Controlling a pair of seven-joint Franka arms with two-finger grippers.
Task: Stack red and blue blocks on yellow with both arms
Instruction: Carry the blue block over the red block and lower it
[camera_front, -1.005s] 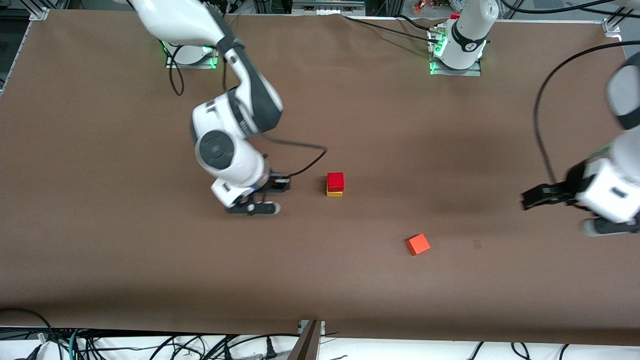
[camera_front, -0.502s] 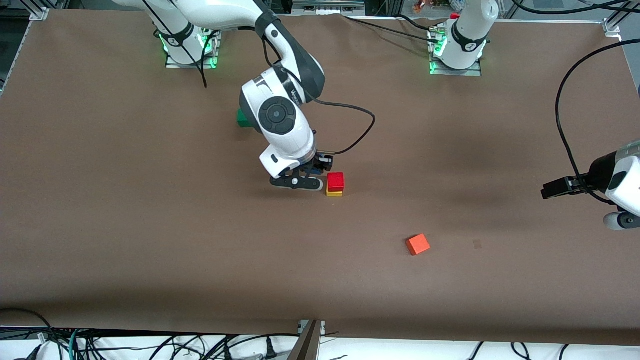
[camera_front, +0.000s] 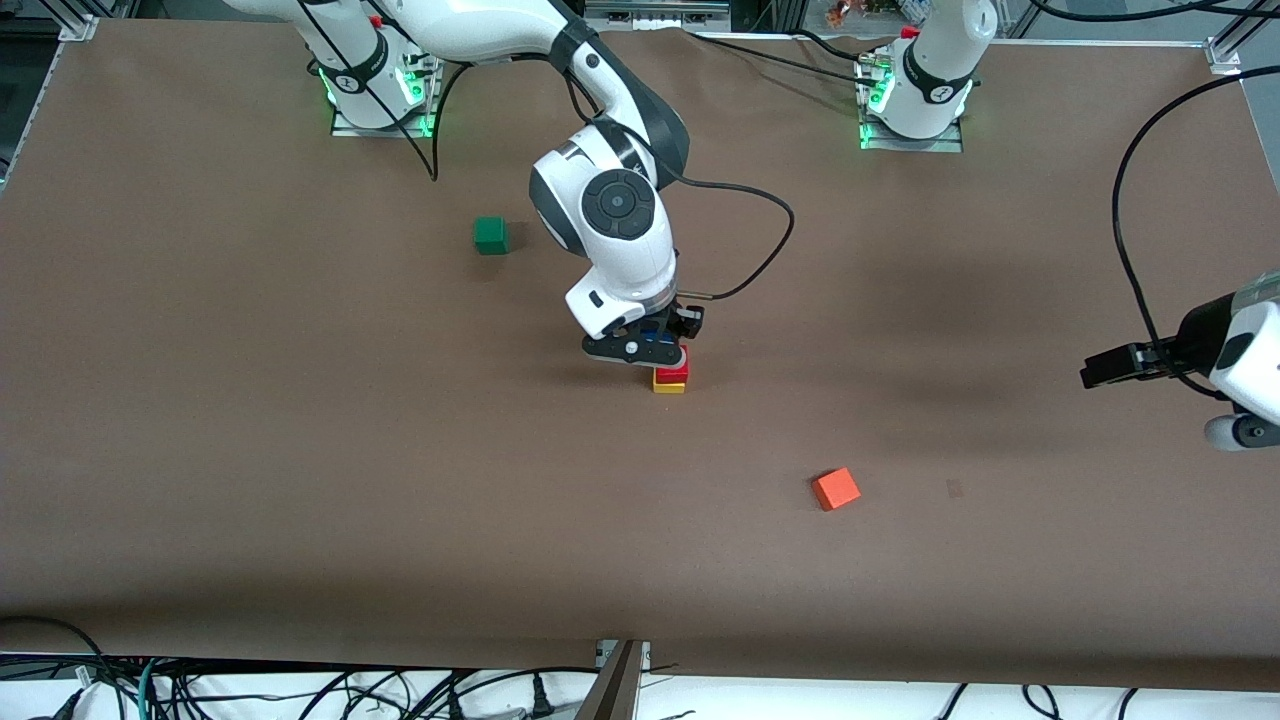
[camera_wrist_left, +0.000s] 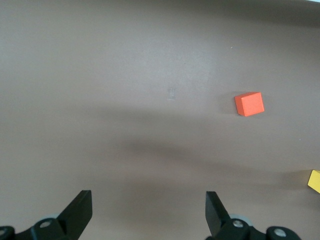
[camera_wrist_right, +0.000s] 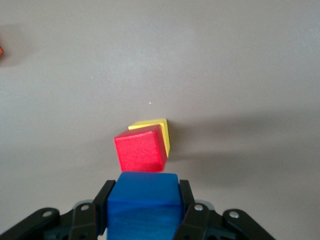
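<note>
The red block (camera_front: 674, 371) sits on the yellow block (camera_front: 668, 385) near the table's middle. Both show in the right wrist view, red (camera_wrist_right: 140, 150) on yellow (camera_wrist_right: 162, 130). My right gripper (camera_front: 652, 345) is shut on the blue block (camera_wrist_right: 143, 205) and holds it in the air just above the red block, partly over it. In the front view the blue block is mostly hidden by the gripper. My left gripper (camera_front: 1105, 367) is open and empty, waiting above the table near the left arm's end; its fingers (camera_wrist_left: 80, 212) show in the left wrist view.
An orange cube (camera_front: 835, 489) lies nearer the front camera than the stack, toward the left arm's end; it also shows in the left wrist view (camera_wrist_left: 249, 104). A green cube (camera_front: 490, 235) lies farther back toward the right arm's end.
My right gripper has carried the blue block toward the left arm's end, from beside the stack to over the red block, uncovering the green cube. My left gripper drew back toward the table's end.
</note>
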